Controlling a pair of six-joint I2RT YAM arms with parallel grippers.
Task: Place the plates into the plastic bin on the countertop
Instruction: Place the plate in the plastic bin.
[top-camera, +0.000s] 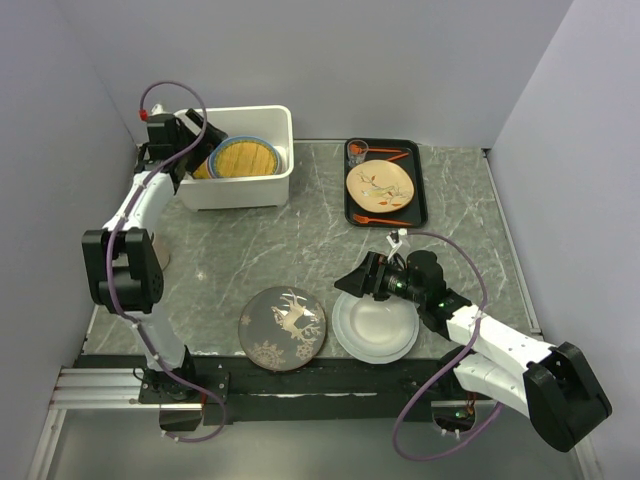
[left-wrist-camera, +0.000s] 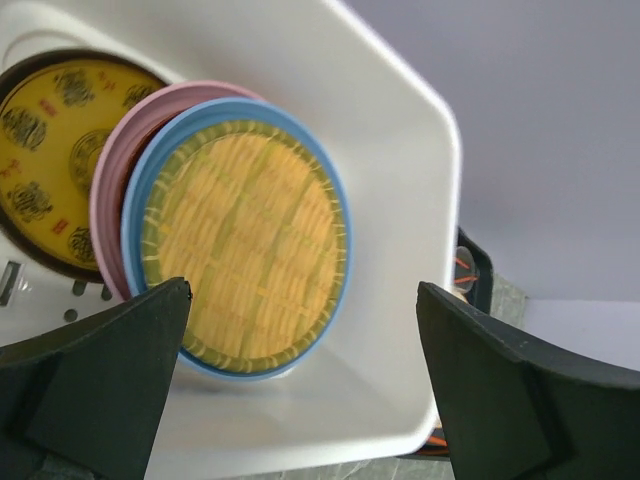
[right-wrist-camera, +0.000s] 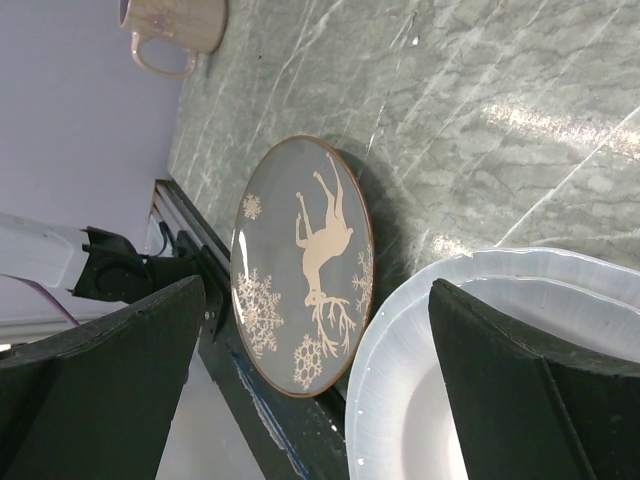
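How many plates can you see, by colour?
Blue-rimmed yellow plate: 1
Pink plate: 1
Gold-patterned brown plate: 1
Dark deer plate: 1
White plates: 2
Peach flower plate: 1
Total: 7 visible; the plastic bin may hide more.

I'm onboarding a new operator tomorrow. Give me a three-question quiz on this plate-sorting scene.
1. True or false: the deer plate is already in the plastic bin.
2. How many plates lie on the countertop, outside the bin and the black tray? A one, B two, C three.
3. Fill in: the left gripper, at the bin, has its jaws ___.
Key: 1 false; 2 C; 3 open.
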